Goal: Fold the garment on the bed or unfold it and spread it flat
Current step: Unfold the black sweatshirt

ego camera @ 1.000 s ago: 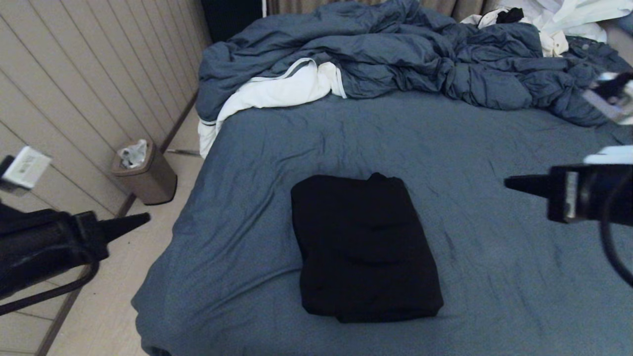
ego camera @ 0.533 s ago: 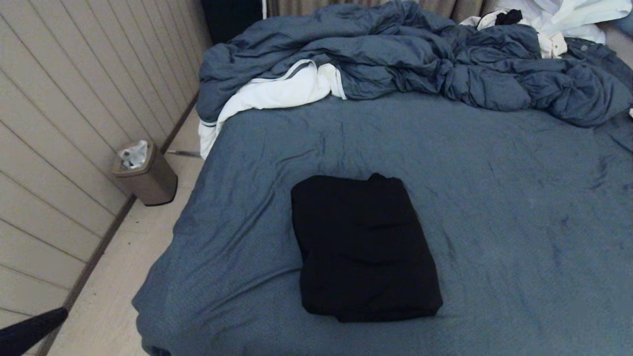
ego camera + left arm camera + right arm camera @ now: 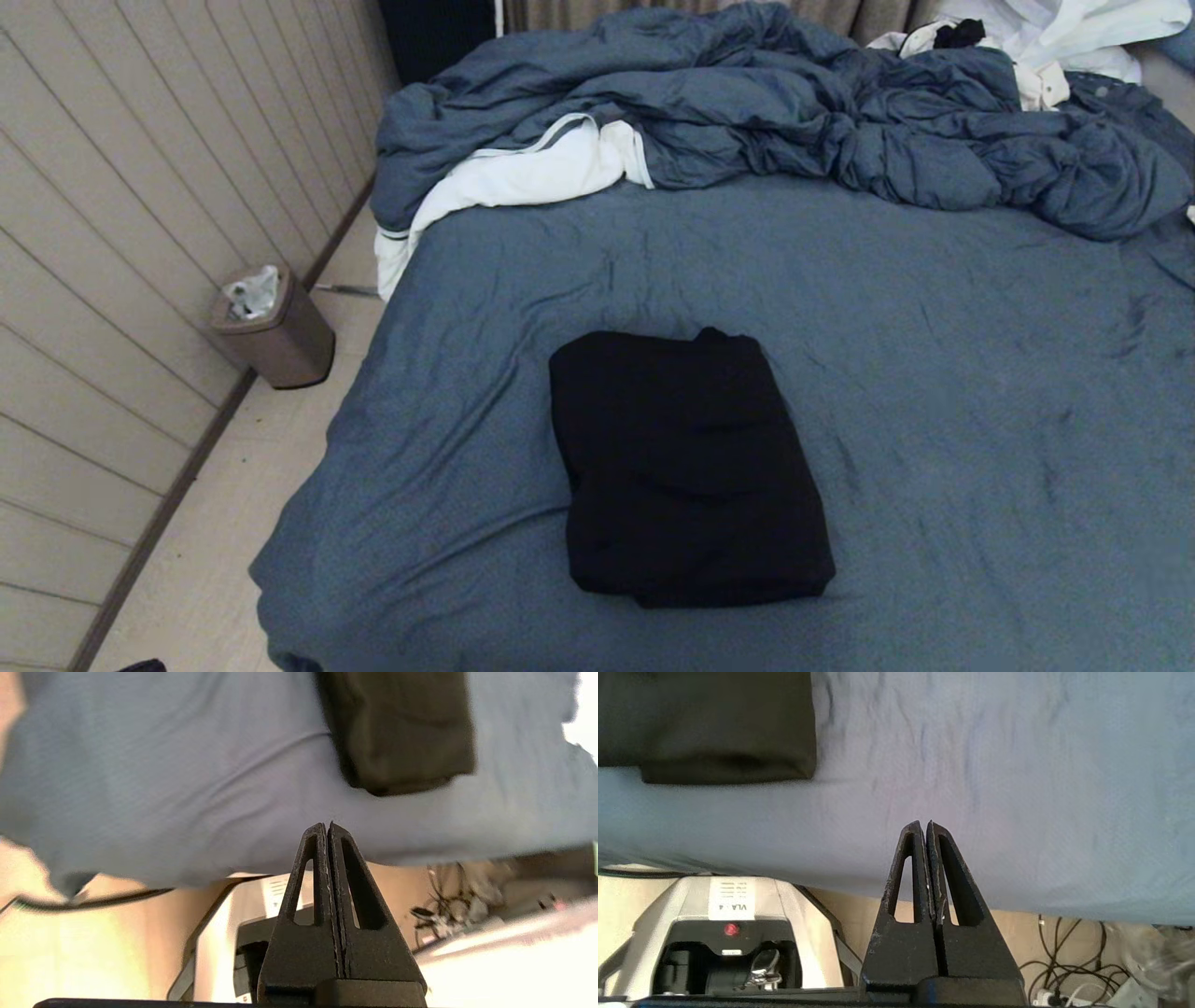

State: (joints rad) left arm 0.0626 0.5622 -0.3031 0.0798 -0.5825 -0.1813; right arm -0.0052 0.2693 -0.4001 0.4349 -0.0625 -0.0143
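Black garment (image 3: 689, 467) folded mid-bed (image 3: 934, 327), long axis running away; left gripper (image 3: 326, 828) and right gripper (image 3: 924, 828) clenched empty at the near edge.

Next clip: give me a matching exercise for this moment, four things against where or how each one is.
Things:
1. garment
2. duvet
3. bin
4. left pincer

Places or states:
A. on the floor by the wall, left of the bed
B. shut, empty, off the near edge of the bed
C. folded into a compact block on the sheet
D. bunched up at the far end of the bed

Pairs: 1-C, 2-D, 3-A, 4-B
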